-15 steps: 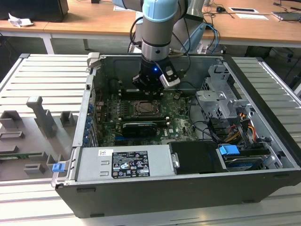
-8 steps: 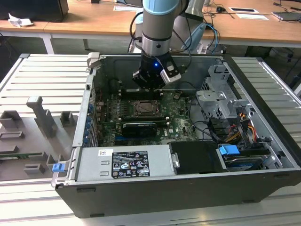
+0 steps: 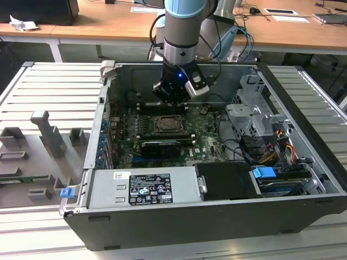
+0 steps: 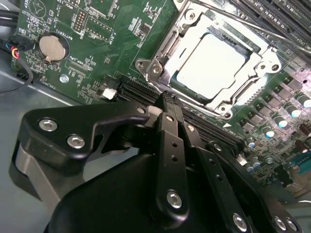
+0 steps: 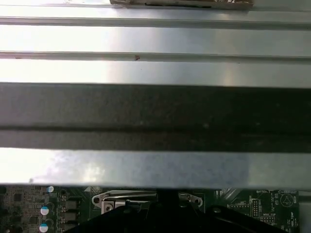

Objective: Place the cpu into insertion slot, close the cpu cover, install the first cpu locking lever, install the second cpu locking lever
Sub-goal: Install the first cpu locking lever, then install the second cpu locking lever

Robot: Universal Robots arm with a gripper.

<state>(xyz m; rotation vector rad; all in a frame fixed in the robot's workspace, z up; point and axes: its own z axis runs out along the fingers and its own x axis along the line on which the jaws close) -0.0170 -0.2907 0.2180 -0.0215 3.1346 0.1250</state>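
Note:
In the second wrist view the cpu [image 4: 211, 65], pale and square, lies flat in the insertion slot [image 4: 151, 68] on the green board. The silvery cpu cover [image 4: 262, 65] lies down over it, framing its edges. A thin wire locking lever [image 4: 243, 22] runs along the slot's far side; whether it is latched I cannot tell. My gripper [image 4: 165, 97] is shut with nothing between its black fingers, its tip just short of the slot's near corner. In the exterior view the gripper [image 3: 172, 103] hangs inside the open computer case, just behind the slot [image 3: 169, 125].
Long black memory slots [image 4: 204, 121] run beside the socket under the fingers. A coin battery [image 4: 51, 46] sits on the board. The case holds a power supply [image 3: 146, 187], a drive cage [image 3: 252, 116] and cables [image 3: 265, 151]. Its metal wall [image 5: 155, 165] stands close behind the gripper.

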